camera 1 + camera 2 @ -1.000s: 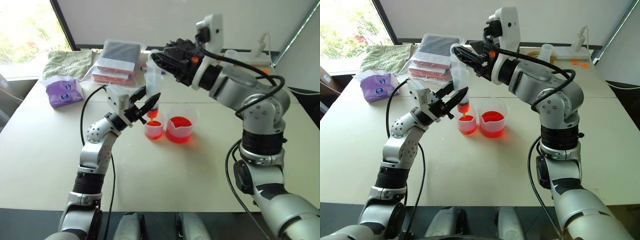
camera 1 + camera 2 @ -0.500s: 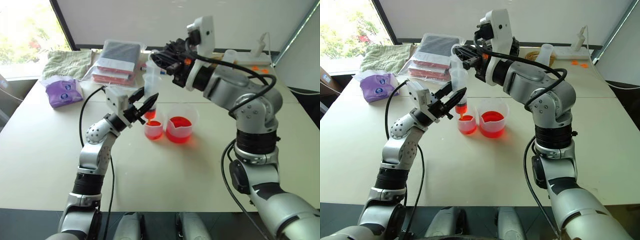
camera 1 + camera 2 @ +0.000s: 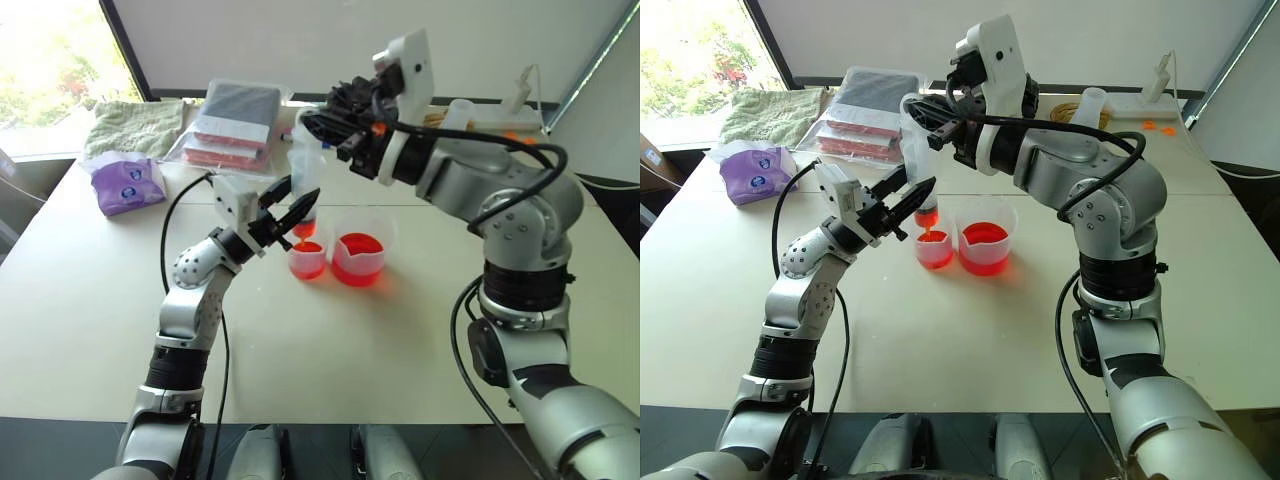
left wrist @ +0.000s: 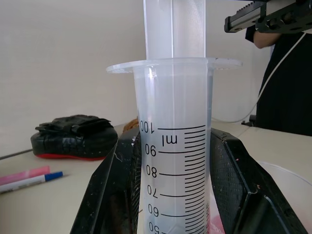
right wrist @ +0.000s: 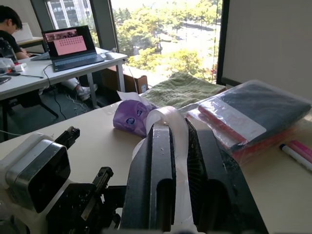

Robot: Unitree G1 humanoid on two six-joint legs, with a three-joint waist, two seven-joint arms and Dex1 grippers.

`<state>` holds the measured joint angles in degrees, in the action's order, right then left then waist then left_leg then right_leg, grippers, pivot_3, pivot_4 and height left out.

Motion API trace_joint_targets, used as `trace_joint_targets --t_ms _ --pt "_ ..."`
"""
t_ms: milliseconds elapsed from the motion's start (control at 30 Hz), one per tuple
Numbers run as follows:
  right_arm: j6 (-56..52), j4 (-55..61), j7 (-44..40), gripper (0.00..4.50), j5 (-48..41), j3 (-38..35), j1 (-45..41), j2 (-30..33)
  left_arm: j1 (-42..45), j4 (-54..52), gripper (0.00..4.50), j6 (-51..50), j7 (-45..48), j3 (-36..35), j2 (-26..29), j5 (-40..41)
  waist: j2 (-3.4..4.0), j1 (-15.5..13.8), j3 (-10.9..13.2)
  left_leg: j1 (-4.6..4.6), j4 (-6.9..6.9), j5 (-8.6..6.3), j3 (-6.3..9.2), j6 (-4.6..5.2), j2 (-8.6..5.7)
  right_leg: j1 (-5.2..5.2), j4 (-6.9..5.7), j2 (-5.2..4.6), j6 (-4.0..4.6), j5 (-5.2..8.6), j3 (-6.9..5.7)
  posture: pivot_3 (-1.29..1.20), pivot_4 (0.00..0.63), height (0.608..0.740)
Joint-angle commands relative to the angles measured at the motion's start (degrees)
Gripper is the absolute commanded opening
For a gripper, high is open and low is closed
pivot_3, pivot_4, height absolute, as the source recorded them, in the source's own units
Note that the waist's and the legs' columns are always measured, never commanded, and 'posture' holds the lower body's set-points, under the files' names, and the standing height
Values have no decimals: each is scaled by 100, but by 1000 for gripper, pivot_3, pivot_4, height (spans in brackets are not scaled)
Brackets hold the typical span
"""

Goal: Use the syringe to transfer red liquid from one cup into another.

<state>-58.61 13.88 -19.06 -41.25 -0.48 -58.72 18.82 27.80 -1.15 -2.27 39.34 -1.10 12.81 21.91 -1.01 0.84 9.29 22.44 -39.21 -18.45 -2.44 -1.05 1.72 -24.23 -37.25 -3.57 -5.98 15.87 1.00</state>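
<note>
The left claw is clamped around the barrel of the syringe, which stands upright with its orange tip just above the narrower cup. Above that cup, the right claw pinches the plunger top. The spouted cup sits just right of the narrower cup on the tabletop.

Silver arms, black cables, pincers

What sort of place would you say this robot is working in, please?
Probably an office or lab workroom. A person sits at a desk with an open laptop beside large windows looking onto trees, and the robot's own white table carries measuring cups of red liquid and a graduated syringe.
</note>
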Motion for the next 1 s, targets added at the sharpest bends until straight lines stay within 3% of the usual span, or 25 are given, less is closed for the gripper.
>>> trace_joint_targets --t_ms 33,1000 --pt "-88 339 -287 63 -190 147 -51 -58 144 -129 1456 113 -48 -28 -45 39 0 0 0 0 0 0 0 0 0 0 0 0 0 0 0 0 150 740" --pt "-657 591 -960 63 -178 682 214 243 39 -439 1456 -290 85 -35 -14 247 0 -3 0 0 1 0 1 0 0 0 0 -2 0 0 0 0 150 740"
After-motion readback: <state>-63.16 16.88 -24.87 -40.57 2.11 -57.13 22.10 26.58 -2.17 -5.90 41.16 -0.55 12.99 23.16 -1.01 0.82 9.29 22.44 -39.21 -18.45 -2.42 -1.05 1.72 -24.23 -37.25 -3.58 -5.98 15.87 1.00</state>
